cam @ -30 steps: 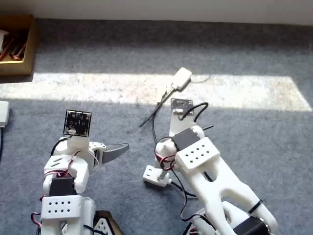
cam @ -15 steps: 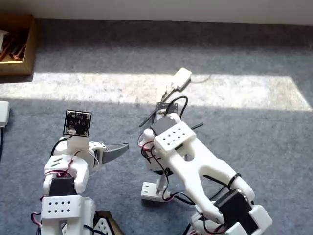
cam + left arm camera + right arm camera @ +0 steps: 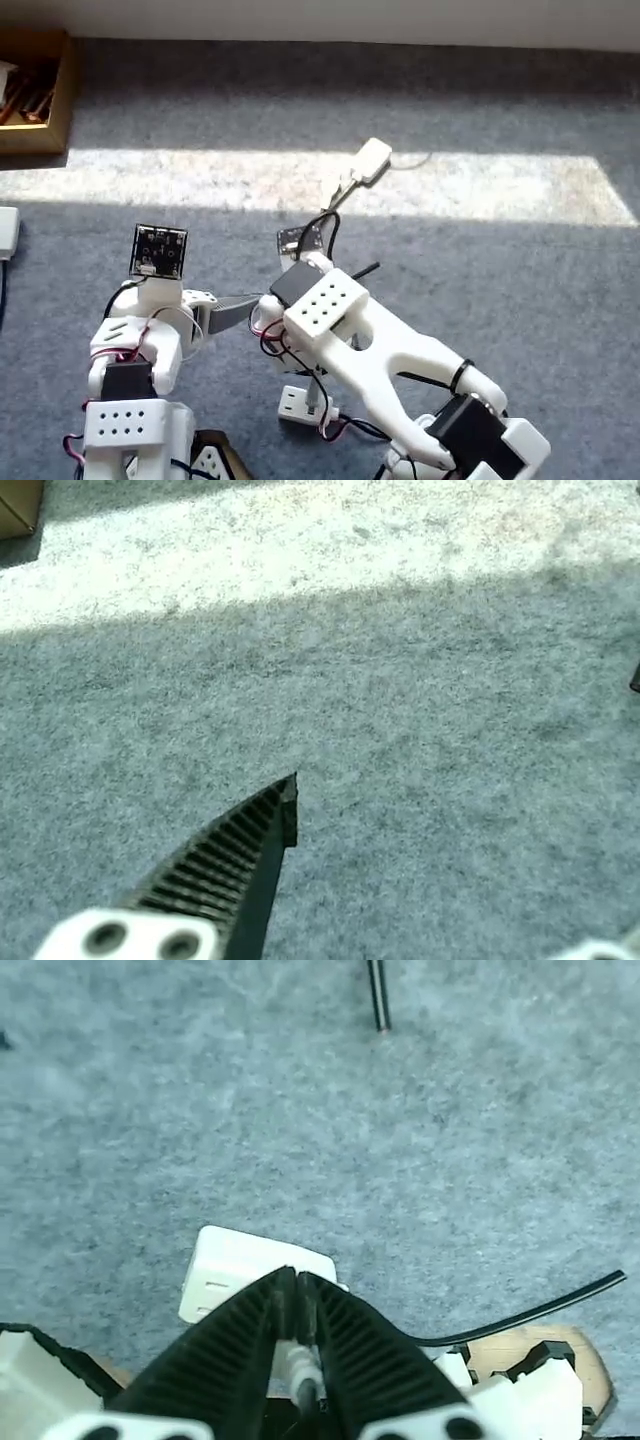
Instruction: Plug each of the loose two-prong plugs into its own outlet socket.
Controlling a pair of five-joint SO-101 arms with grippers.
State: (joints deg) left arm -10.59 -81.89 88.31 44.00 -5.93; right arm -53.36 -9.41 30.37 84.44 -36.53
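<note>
My right gripper (image 3: 298, 1278) is pinched narrow, its two ribbed fingers (image 3: 215, 1360) almost meeting on a thin white piece (image 3: 300, 1365) caught between them. That piece runs toward the white outlet block (image 3: 235, 1265), and I cannot tell whether it is a plug's body or a cord. The outlet block lies flat on the grey carpet (image 3: 450, 1160) right at my fingertips, with small slots showing on one side face. From above, my right arm (image 3: 390, 350) comes in from the block's right and leans over it, with the wrist just beyond the block. A black cable (image 3: 520, 1315) lies on the carpet near the block. My left gripper (image 3: 212, 290) sits to the left of the block and a little beyond it. It is spread wide and holds nothing, with one dark finger (image 3: 235, 308) swung out toward the block's side and the other ribbed finger (image 3: 235, 865) over bare carpet. Well beyond the block, in a sunlit strip (image 3: 150, 180) of the carpet, lies a white adapter (image 3: 372, 160) with a thin cord, clear of both my grippers. A dark cable (image 3: 318, 225) runs from the adapter back toward the block until my right wrist hides it. Far beyond the block and far to its left stands a wooden box (image 3: 40, 95).
</note>
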